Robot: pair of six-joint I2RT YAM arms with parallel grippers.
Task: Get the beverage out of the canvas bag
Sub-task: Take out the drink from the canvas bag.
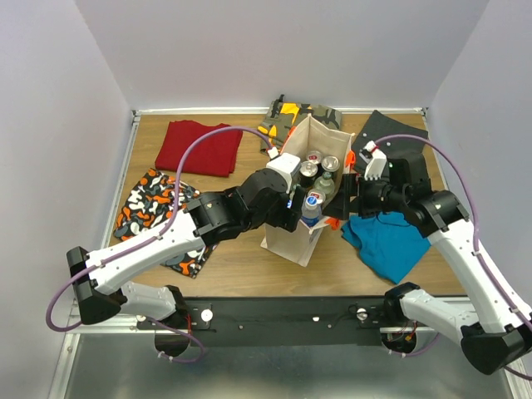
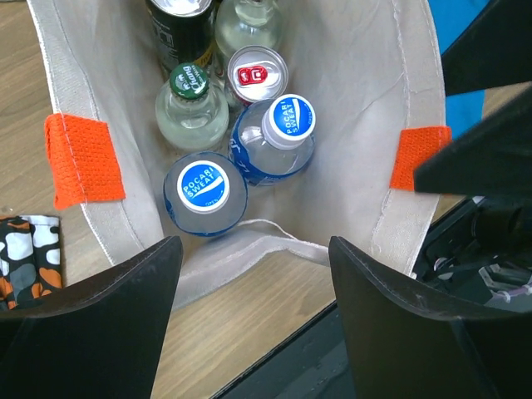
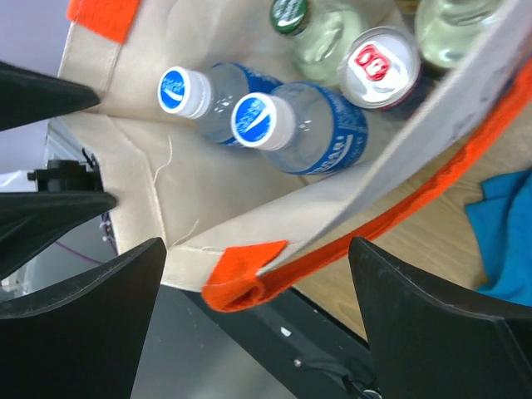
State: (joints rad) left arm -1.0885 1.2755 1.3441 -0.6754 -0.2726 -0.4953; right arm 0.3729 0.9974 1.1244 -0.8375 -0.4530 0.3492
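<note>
The beige canvas bag stands upright mid-table with its mouth open. It holds several drinks: two blue-capped Pocari Sweat bottles, a red-tab can and a green-capped bottle. My left gripper is open and empty above the bag's near rim, at its left side. My right gripper is open at the bag's right side. The orange handle lies between its fingers, not clamped. The bottles also show in the right wrist view.
Folded clothes lie around the bag: a red one, an orange-black patterned one, a camouflage one, a dark one and a blue one. A black rail runs along the near table edge.
</note>
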